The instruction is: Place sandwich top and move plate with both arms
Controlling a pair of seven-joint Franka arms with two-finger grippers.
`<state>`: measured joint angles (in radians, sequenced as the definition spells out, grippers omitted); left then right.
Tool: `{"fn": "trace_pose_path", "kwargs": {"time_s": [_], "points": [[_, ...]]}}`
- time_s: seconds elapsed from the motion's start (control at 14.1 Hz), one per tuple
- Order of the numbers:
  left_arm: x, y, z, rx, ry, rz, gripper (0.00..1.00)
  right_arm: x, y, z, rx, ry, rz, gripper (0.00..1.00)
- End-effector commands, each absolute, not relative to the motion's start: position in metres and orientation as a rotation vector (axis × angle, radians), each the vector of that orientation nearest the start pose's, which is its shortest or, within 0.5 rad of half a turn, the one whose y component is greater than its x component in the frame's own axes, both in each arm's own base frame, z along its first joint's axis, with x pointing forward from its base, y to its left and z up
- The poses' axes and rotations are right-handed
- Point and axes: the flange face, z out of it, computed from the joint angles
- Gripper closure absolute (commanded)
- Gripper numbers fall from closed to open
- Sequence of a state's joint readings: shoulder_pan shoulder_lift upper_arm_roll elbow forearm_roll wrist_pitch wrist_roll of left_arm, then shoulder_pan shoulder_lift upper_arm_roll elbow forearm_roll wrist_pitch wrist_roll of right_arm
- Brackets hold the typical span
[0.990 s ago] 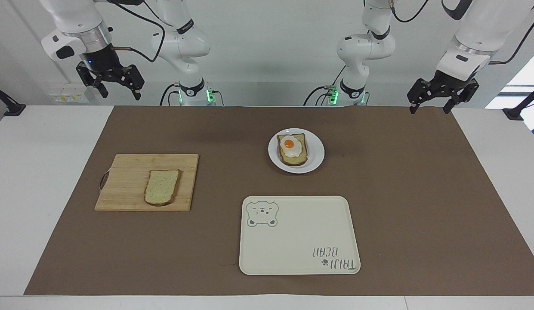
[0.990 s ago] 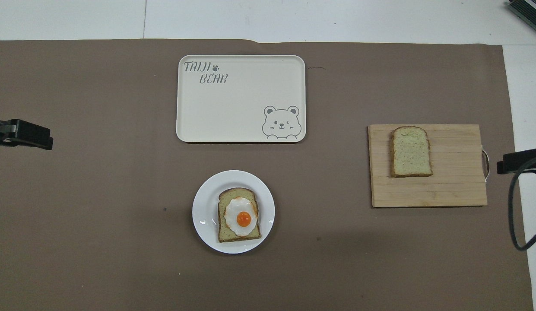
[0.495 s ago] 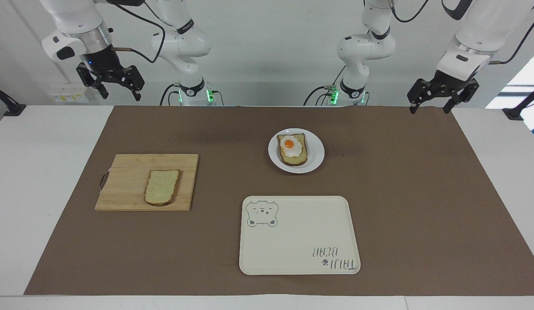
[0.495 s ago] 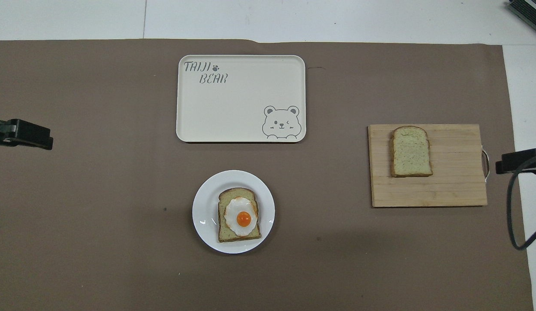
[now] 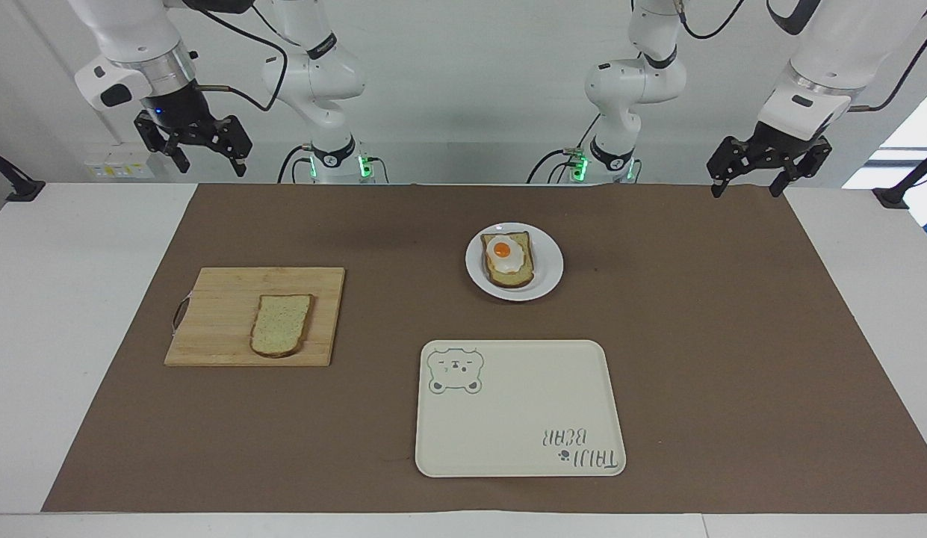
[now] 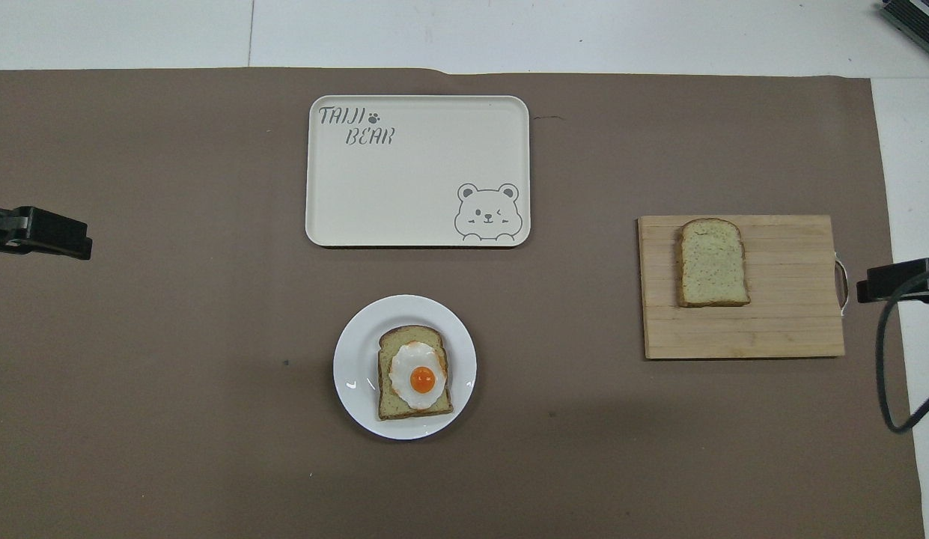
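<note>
Moved: nothing to speak of since a second ago; both tools, the bread, plate and tray lie as before.
Right tool: up in the air over the edge of the brown mat (image 5: 695, 336) at the right arm's end, beyond the handle end of the cutting board; fingers spread, nothing between them. In the overhead view only its black tip (image 6: 894, 279) shows, at the board's wire handle.
Cutting board: a pale wooden board (image 5: 216, 314) on the mat toward the right arm's end of the surface, well apart from the plate.
Sandwich top: the plain speckled slice (image 5: 281, 324) lies flat on the cutting board, toward the board's edge that faces the plate, untouched.
Tray: a cream rectangular tray (image 5: 519, 418) with a bear drawing and the words TAIJI BEAR, farther from the robots than the plate, near it but not touching.
Plate: the small white round plate (image 5: 547, 261) sits on the mat near the middle of the surface.
Egg toast: a bread slice with a fried egg (image 5: 506, 258) lies on the plate.
Left tool: hangs over the middle of the mat's side at the left arm's end, well apart from the plate; fingers released, grasping nothing.
</note>
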<state>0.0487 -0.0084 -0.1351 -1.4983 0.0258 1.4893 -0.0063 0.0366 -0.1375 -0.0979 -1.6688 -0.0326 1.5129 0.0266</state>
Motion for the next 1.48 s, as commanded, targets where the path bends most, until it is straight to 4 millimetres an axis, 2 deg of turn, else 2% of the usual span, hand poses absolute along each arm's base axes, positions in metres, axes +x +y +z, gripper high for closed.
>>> {"fn": "trace_pose_path", "kwargs": {"time_s": [0.0,0.14,0.42,0.92,1.2,1.41], "points": [[0.536,-0.041,0.656,-3.1,0.112,0.014,0.0,0.501,-0.041,0.645,-3.159,0.092,0.007,0.0],[0.536,-0.041,0.656,-3.1,0.112,0.014,0.0,0.501,-0.041,0.643,-3.159,0.092,0.012,0.0],[0.536,-0.041,0.657,-3.1,0.112,0.012,0.0,0.516,-0.041,0.614,-3.158,0.085,-0.065,0.0],[0.536,-0.041,0.657,-3.1,0.112,0.012,0.0,0.571,-0.043,0.54,-3.118,-0.039,-0.073,0.0],[0.536,-0.041,0.656,-3.1,0.112,0.014,0.0,0.607,-0.05,0.475,-3.059,-0.08,-0.095,0.0],[0.536,-0.041,0.657,-3.1,0.112,0.012,0.0,0.611,-0.06,0.446,-3.06,-0.067,-0.112,0.0]]}}
